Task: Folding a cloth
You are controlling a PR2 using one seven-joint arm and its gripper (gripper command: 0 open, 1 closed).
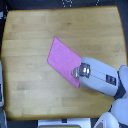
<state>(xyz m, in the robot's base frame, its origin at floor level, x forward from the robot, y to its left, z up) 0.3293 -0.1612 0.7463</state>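
The pincer point(76, 71) sat over the cloth point(63, 57) at the corner nearest the exterior view's lower right, its metal tip on or just above the fabric. Whether its fingers were spread, pressed together, or already pinching the cloth could not be told; the view was too coarse and the arm's grey housing hid much of the tip.

The main risk, as I judged it, was a poor grip on so thin a sheet. If the fingers caught only the very edge, the corner could slip free once lifted and the fold would fall short. If they pressed down without getting under the fabric, they might drag the whole cloth across the smooth tabletop point(30, 30) instead of raising one corner, leaving it bunched or skewed. A further hazard was carrying the corner over at an angle, so the edges would not meet and the fold would come out crooked.

The cloth was a plain pink-magenta piece with no pattern. It lay flat and unfolded, with no visible creases. It was turned diagonally to the tabletop's edges, one corner pointing to the upper left of the exterior view and the opposite end reaching under the pincer. It rested near the middle of the tabletop, somewhat toward the view's right, well clear of every edge.
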